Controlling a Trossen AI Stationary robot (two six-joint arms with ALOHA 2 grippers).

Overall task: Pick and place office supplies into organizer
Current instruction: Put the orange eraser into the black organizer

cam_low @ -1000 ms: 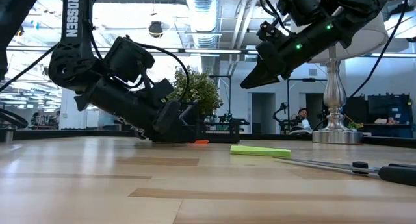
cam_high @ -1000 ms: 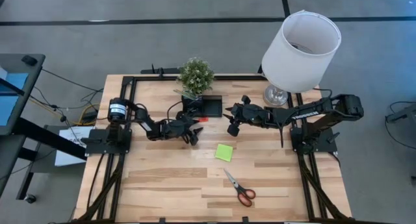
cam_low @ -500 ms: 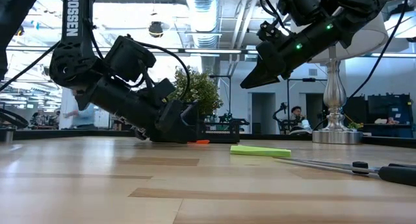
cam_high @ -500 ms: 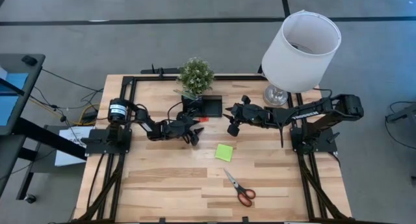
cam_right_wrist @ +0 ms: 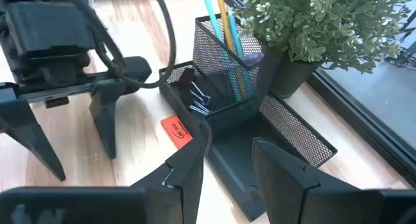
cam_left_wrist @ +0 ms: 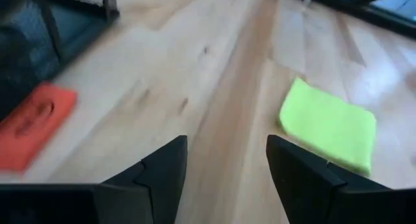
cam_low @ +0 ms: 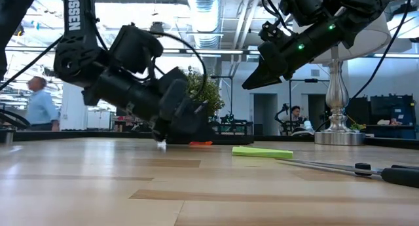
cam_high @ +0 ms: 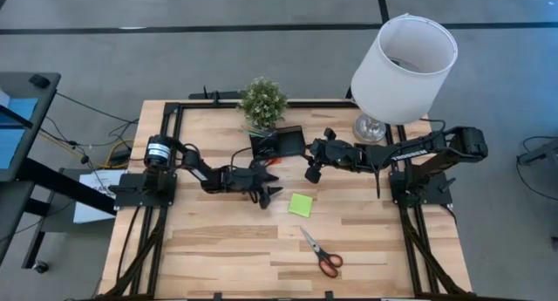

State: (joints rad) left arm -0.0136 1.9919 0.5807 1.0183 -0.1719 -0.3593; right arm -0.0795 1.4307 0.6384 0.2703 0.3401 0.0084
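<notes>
Left gripper (cam_high: 271,194) hangs low over the wooden worktop (cam_high: 218,240), jaws apart and empty, likely lining up on the soft lime-green sticky-note square (cam_high: 301,204) just beside it. Flat red piece (cam_right_wrist: 177,131) lies against the black wire-mesh organizer (cam_high: 281,143). Right gripper (cam_high: 311,171) hovers beside the organizer, jaws apart. Red-handled scissors (cam_high: 321,253) lie near the front edge.

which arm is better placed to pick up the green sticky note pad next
Left, probably. The left gripper sits open and low over the table right beside the sticky note pad, which shows just ahead in its wrist view. The right gripper hovers higher, near the organizer.
</notes>
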